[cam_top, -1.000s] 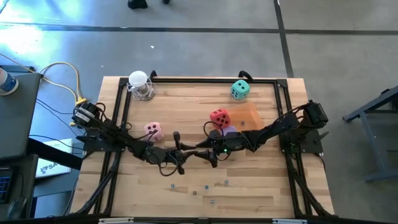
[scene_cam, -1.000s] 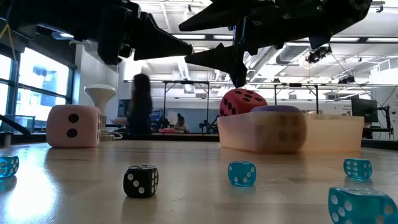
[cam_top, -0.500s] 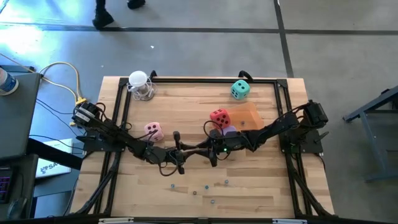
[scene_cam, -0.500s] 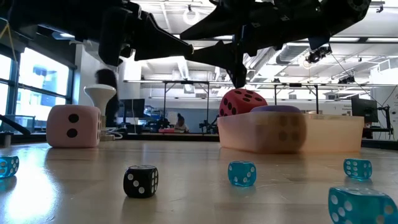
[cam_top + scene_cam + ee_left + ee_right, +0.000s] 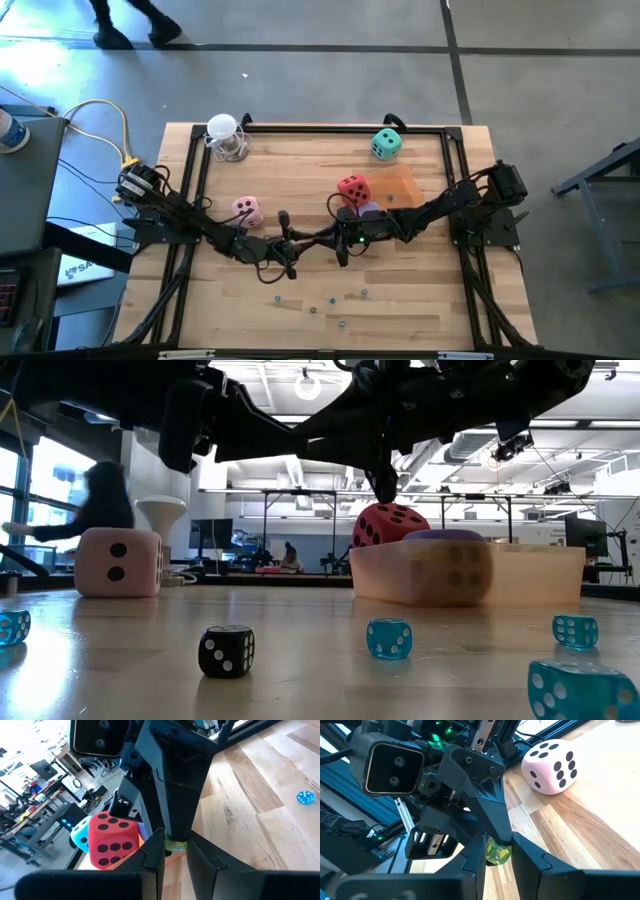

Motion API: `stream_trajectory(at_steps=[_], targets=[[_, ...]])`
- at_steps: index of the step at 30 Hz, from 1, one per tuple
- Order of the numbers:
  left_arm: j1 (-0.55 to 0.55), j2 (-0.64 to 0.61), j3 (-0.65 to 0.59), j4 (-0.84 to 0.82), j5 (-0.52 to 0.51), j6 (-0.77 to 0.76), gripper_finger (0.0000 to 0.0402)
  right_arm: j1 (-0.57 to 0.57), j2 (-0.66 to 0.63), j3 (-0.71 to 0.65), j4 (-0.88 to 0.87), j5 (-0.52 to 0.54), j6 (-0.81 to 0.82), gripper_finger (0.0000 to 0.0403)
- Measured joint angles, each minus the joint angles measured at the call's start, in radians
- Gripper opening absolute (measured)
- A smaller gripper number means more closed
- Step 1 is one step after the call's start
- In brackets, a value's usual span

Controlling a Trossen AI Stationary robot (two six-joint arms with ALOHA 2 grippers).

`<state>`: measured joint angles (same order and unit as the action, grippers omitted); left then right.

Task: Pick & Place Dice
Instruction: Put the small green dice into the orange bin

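Mid-handover: left gripper point(image 5: 175, 851) and right gripper point(image 5: 496, 851) both pinch one small green piece point(image 5: 497, 852); next, presumably one must release.

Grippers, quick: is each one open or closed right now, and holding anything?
Left gripper: closed on a small yellow-green piece.
Right gripper: closed on the same small yellow-green piece, meeting the left gripper mid-table.
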<state>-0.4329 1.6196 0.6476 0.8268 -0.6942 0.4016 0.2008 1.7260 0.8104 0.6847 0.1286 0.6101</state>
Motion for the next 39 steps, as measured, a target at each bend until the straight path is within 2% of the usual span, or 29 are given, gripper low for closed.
stream_trajectory(at_steps=[19,23,27,34,36,39], targets=[[0.001,0.001,0.000,-0.004,0.006,0.019,0.0063,-0.001,0.000,0.001,-0.022,0.003,-0.051,0.0058],[0.001,0.001,0.000,-0.007,0.008,0.010,0.0083,0.000,0.000,0.001,-0.026,0.013,-0.100,0.0056],[0.001,0.000,0.000,-0.006,0.031,-0.001,0.0120,0.002,0.000,0.000,-0.048,0.047,-0.133,0.0052],[0.000,0.000,0.000,-0.011,0.056,-0.126,0.0175,0.017,-0.004,0.000,-0.065,0.090,-0.199,0.0042],[0.000,0.000,0.000,-0.016,0.055,-0.135,0.0180,0.022,-0.023,0.000,-0.112,0.122,-0.200,0.0042],[0.000,0.000,0.000,-0.037,0.052,-0.135,0.0182,0.035,-0.079,0.000,-0.249,0.228,-0.200,0.0042]])
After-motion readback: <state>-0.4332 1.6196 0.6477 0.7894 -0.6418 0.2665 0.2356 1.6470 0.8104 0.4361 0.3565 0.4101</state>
